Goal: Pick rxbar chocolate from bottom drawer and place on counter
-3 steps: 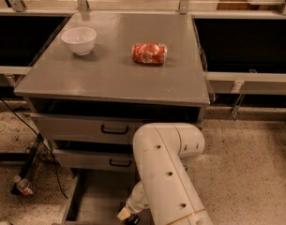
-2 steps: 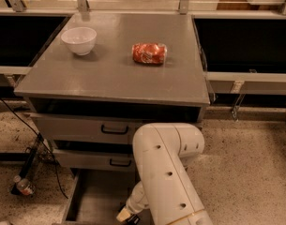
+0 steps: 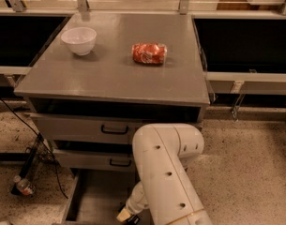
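**Camera view, seen from above and in front of the cabinet.** We see the counter [image 3: 114,86] as a broad grey top. A white bowl [image 3: 79,40] stands near its back left corner. A red-orange soda can [image 3: 149,53] lies on its side toward the back edge, right of the bowl and well apart from it.

Below the front edge of the counter we see two shallow grey drawers with black handles. The upper drawer [image 3: 77,124] and the middle drawer [image 3: 81,159] both stand slightly out from the cabinet face. Beneath them the bottom drawer [image 3: 96,198] is pulled out further. Its flat grey interior shows at the lower edge of the view, left of the arm.

The white arm [image 3: 168,172] fills the lower centre. It bends down in front of the drawer fronts and over the right part of the bottom drawer. The gripper [image 3: 131,219] sits at the very bottom edge of the view, low over the interior of the bottom drawer and near its right side. It is open but largely cut off there, so we cannot tell whether it holds anything.

We cannot make out the rxbar chocolate on the counter or in the visible part of the bottom drawer, so we cannot tell its position relative to the gripper. A speckled floor [image 3: 248,172] surrounds the cabinet.
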Available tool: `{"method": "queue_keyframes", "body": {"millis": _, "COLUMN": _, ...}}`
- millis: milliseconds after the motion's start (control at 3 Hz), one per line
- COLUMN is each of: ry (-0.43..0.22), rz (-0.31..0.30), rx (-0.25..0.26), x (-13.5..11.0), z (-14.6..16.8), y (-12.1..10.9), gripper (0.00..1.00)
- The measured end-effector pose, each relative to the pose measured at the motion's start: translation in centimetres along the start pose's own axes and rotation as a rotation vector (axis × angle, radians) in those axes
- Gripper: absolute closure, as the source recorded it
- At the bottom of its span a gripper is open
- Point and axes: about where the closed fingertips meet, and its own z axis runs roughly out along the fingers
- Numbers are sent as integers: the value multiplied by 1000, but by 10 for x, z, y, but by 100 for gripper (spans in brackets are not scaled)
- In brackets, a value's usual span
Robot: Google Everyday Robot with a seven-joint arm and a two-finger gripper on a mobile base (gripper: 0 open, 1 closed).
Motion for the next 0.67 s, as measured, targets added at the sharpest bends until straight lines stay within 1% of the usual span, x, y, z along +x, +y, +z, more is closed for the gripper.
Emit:
{"method": "queue_keyframes", "body": {"millis": 333, "ry": 3, "rz": -2, "rx": -4, "x": 1, "z": 1, "y": 1, "gripper": 23}}
{"method": "queue_keyframes", "body": {"millis": 667, "ry": -18, "rz": -6, "rx": 21, "x": 0, "z": -8, "y": -1, "gripper": 22}}
